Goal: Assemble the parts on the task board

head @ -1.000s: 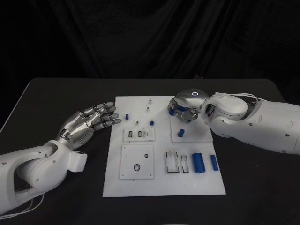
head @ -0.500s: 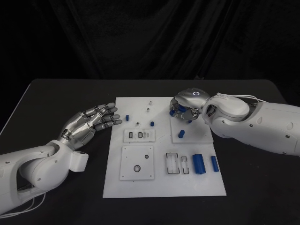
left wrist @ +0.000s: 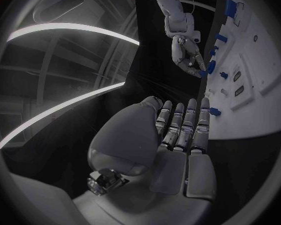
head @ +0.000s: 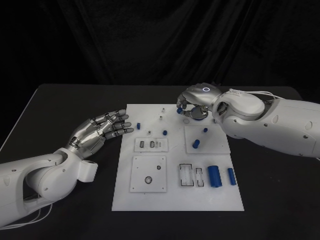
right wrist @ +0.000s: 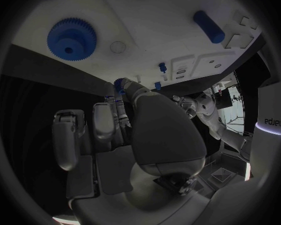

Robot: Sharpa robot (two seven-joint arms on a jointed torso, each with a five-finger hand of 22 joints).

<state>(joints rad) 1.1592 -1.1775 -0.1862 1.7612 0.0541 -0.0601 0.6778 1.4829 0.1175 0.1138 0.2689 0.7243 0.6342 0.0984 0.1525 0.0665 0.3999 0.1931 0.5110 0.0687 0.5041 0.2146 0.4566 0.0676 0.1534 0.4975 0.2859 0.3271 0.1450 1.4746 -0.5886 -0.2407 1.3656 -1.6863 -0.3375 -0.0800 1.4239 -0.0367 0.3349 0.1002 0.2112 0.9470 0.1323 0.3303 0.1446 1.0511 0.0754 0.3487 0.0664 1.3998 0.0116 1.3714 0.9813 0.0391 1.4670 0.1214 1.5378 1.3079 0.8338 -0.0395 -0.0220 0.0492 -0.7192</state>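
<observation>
The white task board (head: 174, 197) lies in the middle of the black table. My right hand (head: 197, 102) hovers over the board's far right corner and pinches a small blue part (head: 179, 110) in its fingertips; the same part (right wrist: 120, 83) looks toothed in the right wrist view. Below that hand a large blue gear (right wrist: 72, 36) sits on the board. My left hand (head: 102, 130) is open beside the board's left edge, fingers straight, holding nothing. In the left wrist view my right hand (left wrist: 188, 52) shows with the blue part (left wrist: 203, 73).
Two blue cylinders (head: 216, 176) (head: 231, 176) lie at the board's right, near empty slots (head: 185, 175). Smaller blue pieces sit on it: pegs (head: 138, 125) (head: 165, 133), a short piece (head: 205, 130) and another (head: 196, 144). White inset plates (head: 147, 173) carry holes.
My right hand has risen and moved toward the board's far edge with the small blue part, uncovering a blue piece on the board. The left hand has barely moved.
</observation>
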